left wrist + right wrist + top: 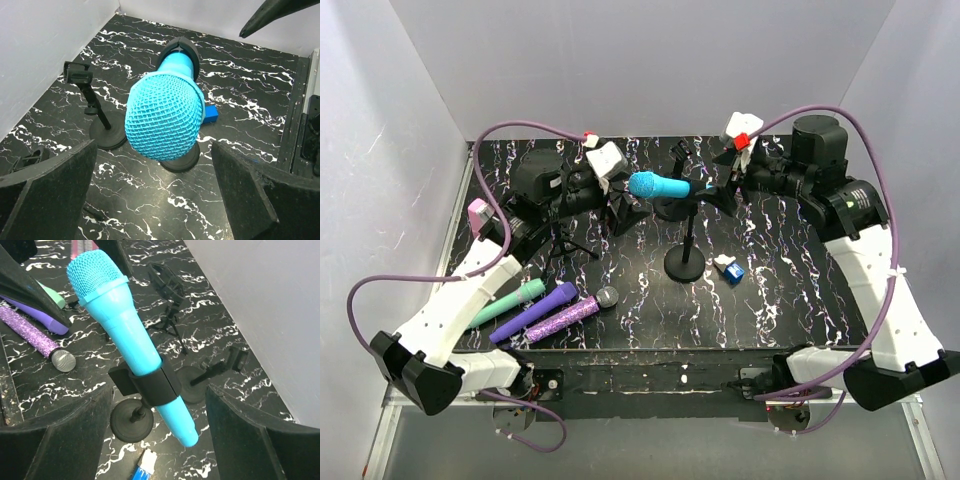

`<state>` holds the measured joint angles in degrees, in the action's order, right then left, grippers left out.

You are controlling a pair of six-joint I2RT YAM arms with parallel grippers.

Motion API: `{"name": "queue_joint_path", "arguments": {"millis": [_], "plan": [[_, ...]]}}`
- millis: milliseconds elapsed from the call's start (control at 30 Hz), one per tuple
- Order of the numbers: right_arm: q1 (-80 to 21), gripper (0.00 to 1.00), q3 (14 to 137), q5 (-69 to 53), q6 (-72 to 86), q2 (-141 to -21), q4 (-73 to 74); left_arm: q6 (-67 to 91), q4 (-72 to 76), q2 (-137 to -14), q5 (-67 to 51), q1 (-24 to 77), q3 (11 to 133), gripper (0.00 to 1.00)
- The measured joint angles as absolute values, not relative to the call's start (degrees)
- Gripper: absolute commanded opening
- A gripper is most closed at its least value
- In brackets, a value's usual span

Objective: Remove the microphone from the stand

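microphone [164,117] is sitting clipped in the stand [150,385], head just ahead of my left gripper [154,150], whose fingers are standing apart; i'm aiming to center, close gently, pull along its axis.

cyan mesh-headed plastic microphone [658,185] | black round-based metal stand [685,264] | black white-veined marble worktop [790,300] | purple glitter-coated microphone [563,321] | small blue box [733,271]
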<state>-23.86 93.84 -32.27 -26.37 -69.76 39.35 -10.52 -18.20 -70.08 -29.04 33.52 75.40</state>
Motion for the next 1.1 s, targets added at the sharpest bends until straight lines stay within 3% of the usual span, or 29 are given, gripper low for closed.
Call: {"name": "queue_joint_path", "arguments": {"millis": [333,533,633,733,833,1100], "plan": [[-24.21,0.8,105.49,-42.96,-32.29,-82.78,47.03,-11.22,-20.8,-68.2,-27.97,33.52,74.08,0.98],[-27.38,0.76,109.71,-44.1,-35.73,-87.44,50.39,-8.82,-20.27,-61.95,-25.21,33.52,67.22,0.98],[-29.8,0.68,111.79,-43.66,-36.49,-89.36,50.83,-7.84,-17.91,-59.02,-24.91,33.52,64.01,0.98],[-31.66,0.43,111.72,-42.19,-35.66,-90.17,50.37,-7.31,-12.86,-57.32,-25.08,33.52,60.29,0.98],[-31.77,0.26,110.87,-40.01,-33.34,-90.19,47.64,-6.87,-6.92,-57.74,-25.8,33.52,56.75,0.98],[-27.59,0.11,107.68,-39.75,-28.51,-88.27,42.26,-2.37,11.11,-71.13,-29.12,33.67,53.56,0.97]]}}
